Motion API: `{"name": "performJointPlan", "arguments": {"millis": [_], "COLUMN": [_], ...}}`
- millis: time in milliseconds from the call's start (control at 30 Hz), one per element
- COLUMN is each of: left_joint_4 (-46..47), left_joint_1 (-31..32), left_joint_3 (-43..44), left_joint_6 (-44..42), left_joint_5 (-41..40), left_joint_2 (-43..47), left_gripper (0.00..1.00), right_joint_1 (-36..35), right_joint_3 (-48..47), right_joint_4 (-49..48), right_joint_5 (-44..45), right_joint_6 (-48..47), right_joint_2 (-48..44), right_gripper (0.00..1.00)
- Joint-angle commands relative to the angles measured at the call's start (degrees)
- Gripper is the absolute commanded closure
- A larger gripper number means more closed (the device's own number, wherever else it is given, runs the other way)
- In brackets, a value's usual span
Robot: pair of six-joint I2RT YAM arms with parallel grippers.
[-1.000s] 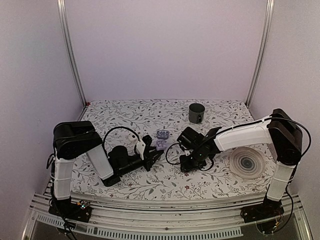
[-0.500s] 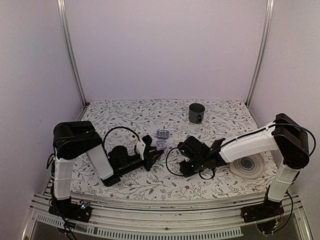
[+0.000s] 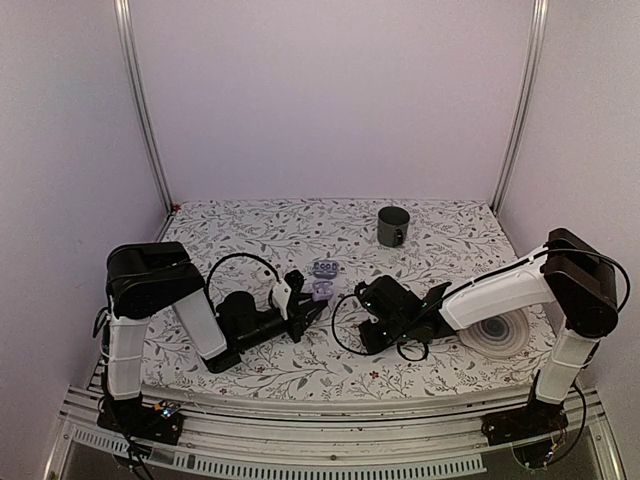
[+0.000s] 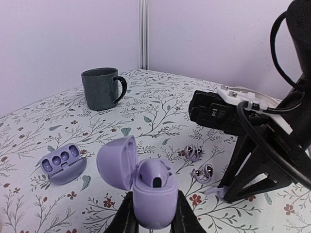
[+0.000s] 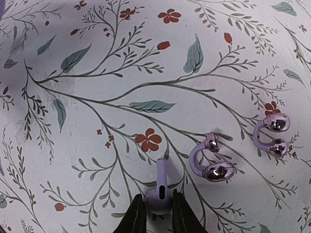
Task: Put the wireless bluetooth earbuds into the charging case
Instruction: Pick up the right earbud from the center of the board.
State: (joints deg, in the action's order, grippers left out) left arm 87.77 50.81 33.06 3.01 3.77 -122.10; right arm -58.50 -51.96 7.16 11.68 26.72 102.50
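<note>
**Left arm holding the open case, right arm's open fingers around an earbud**

On the floral table (image 3: 260, 235), a dark mug (image 4: 101, 88) is standing at the far side, well apart from both arms. A small socketed tray (image 4: 60, 164) is lying just beside the case (image 4: 153, 187). A round white disc (image 3: 497, 330) is lying partly under the right arm. The left gripper (image 4: 152, 216) is clamping the case by its base — lid standing open. The right gripper (image 5: 158, 213) is hanging low over the table, its fingers (image 5: 136, 216) part open on both sides of a stem earbud (image 5: 161, 187). Two clip earbuds (image 5: 218, 172) are lying near it — untouched. Counting: one case, one stem earbud, two clip earbuds, one tray, one mug, one disc.
</note>
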Motion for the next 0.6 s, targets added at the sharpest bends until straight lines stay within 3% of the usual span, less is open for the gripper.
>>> {"name": "performJointPlan", "arguments": {"millis": [0,133,267,567], "left_joint_4": [16.56,16.56,16.59,16.58], "left_joint_1": [-0.50,-0.47,-0.46,-0.45], "left_joint_3": [-0.19,-0.18,-0.14,0.01], "left_joint_6": [-0.89,-1.15,-1.23,-1.24], "left_joint_5": [-0.04,0.32,0.51,0.79], "left_joint_2": [1.64,1.45,1.28,1.20], "left_gripper": [1.00,1.00,1.00,1.00], "right_joint_1": [-0.63,-0.65,-0.60,-0.53], "right_joint_3": [1.11,0.38,0.03,-0.79], "right_joint_4": [0.89,1.13,1.59,1.66], "right_joint_5": [-0.15,-0.15,-0.01,0.41], "right_joint_6": [-0.74,-1.66,-3.15,-4.06], "right_joint_2": [1.57,1.48,1.27,2.79], "right_gripper": [0.83,0.87,0.71,0.79]}}
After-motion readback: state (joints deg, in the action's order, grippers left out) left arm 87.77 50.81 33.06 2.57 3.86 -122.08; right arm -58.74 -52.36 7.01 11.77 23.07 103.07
